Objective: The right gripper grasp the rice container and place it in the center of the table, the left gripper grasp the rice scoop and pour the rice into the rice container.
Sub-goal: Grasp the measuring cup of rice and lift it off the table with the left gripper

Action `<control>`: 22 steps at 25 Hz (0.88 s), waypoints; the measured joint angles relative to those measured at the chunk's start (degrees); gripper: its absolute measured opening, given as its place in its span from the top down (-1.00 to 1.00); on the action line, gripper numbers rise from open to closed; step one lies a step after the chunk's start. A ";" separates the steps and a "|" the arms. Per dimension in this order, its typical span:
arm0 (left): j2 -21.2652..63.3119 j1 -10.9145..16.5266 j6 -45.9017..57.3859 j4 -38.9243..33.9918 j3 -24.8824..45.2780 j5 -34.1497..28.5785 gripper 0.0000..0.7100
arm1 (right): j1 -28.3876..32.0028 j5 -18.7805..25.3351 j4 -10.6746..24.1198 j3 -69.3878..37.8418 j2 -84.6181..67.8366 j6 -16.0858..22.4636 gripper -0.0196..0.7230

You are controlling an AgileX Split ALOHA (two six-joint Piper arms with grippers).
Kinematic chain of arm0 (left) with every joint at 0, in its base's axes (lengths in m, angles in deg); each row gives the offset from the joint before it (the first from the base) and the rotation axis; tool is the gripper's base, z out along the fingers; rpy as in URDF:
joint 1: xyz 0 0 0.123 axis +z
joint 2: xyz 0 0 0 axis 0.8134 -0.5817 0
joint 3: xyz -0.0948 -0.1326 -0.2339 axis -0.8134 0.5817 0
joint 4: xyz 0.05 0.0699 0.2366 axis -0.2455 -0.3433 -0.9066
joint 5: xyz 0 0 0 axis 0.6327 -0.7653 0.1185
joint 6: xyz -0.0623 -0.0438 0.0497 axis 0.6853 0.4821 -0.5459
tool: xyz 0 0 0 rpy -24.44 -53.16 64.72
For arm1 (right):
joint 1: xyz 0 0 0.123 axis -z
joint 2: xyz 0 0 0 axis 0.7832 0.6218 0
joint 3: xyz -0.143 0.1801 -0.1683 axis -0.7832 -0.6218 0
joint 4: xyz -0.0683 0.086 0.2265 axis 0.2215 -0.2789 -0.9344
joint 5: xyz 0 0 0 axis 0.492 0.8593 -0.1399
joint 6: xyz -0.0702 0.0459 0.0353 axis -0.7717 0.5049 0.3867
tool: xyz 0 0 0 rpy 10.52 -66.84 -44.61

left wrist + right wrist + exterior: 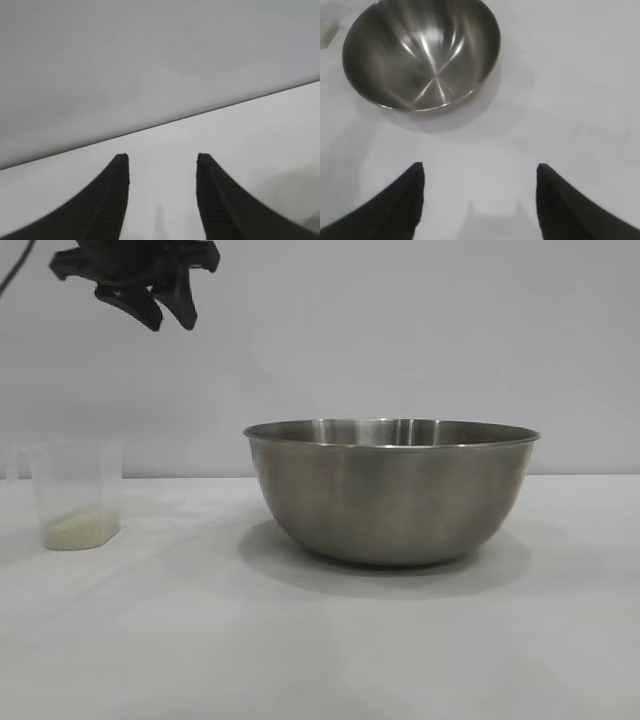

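The steel rice container stands upright on the white table, a little right of centre. In the right wrist view it is empty. The translucent rice scoop stands at the far left with a small heap of rice in its bottom. My left gripper hangs high above the scoop, a little to its right. In its wrist view it is open and empty. My right gripper is open and empty over bare table, apart from the container, and is out of the exterior view.
A plain grey wall stands behind the table. The table's far edge shows in the left wrist view. Bare tabletop lies in front of the container and between it and the scoop.
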 joint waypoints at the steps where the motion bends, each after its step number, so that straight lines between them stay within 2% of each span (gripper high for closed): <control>1: 1.34 0.00 0.00 0.00 2.32 2.23 0.25 | 0.00 1.13 0.27 -0.66 -1.89 0.67 -0.23; 4: 4.35 0.00 0.00 0.48 10.36 8.95 0.25 | 0.00 3.20 0.50 -2.35 -7.42 1.95 -0.23; 10: 7.62 2.11 -0.61 4.56 24.71 19.88 0.25 | 0.00 5.73 2.08 -3.97 -14.45 4.91 -0.23; 17: 9.37 2.37 -2.38 5.61 35.08 29.06 0.25 | 0.00 6.33 3.39 -4.07 -21.27 6.52 -0.23; 22: 8.61 2.37 -2.87 7.81 41.34 38.78 0.25 | 0.00 6.55 3.43 -4.07 -22.87 6.61 -0.23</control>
